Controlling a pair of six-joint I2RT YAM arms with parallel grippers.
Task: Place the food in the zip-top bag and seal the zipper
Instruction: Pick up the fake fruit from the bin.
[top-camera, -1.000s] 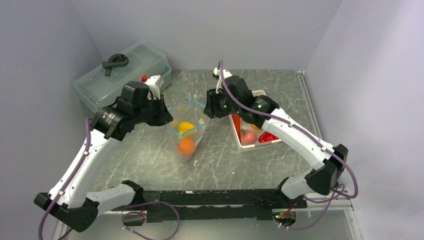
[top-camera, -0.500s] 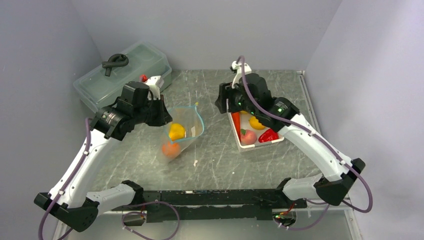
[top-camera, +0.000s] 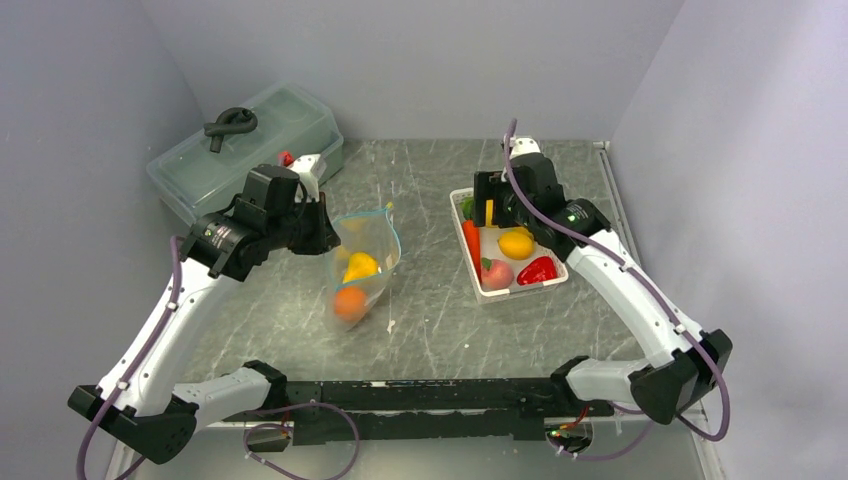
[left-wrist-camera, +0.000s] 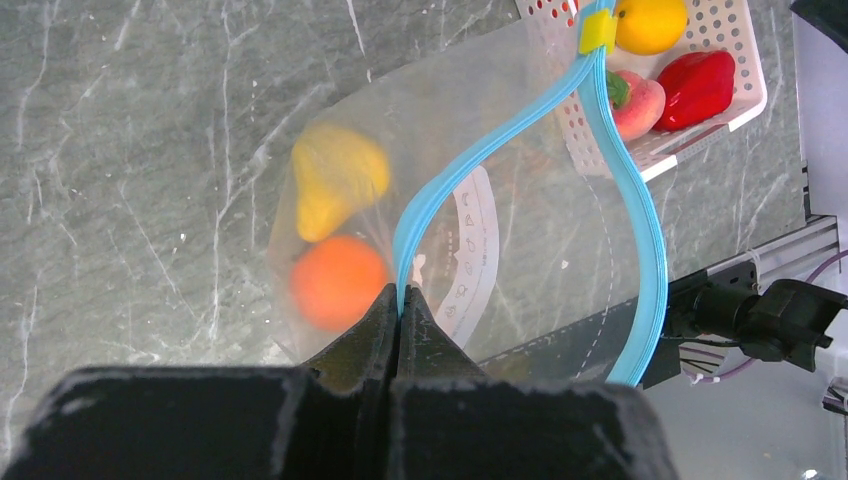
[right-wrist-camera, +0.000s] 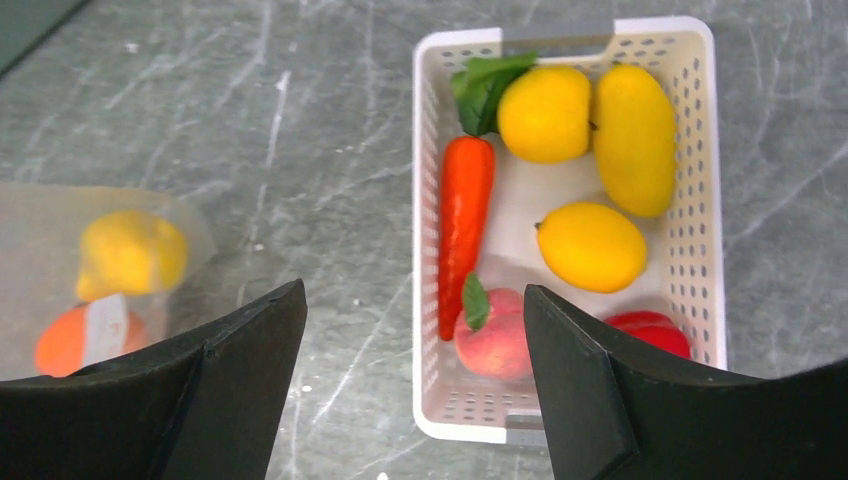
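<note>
Left of the white basket (right-wrist-camera: 428, 250), the zip-top bag (top-camera: 362, 262), holding an orange (left-wrist-camera: 338, 282) and a yellow fruit (left-wrist-camera: 335, 180), is gripped at its zipper (left-wrist-camera: 480, 160) by the clenched jaws of the left gripper (left-wrist-camera: 400, 300). Over the basket, the jaws of the right gripper (right-wrist-camera: 412, 300) are held spread.

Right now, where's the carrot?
In the right wrist view the carrot lies inside the white basket along its left wall, its tip beside the peach; the basket sits right of the zip-top bag.
</note>
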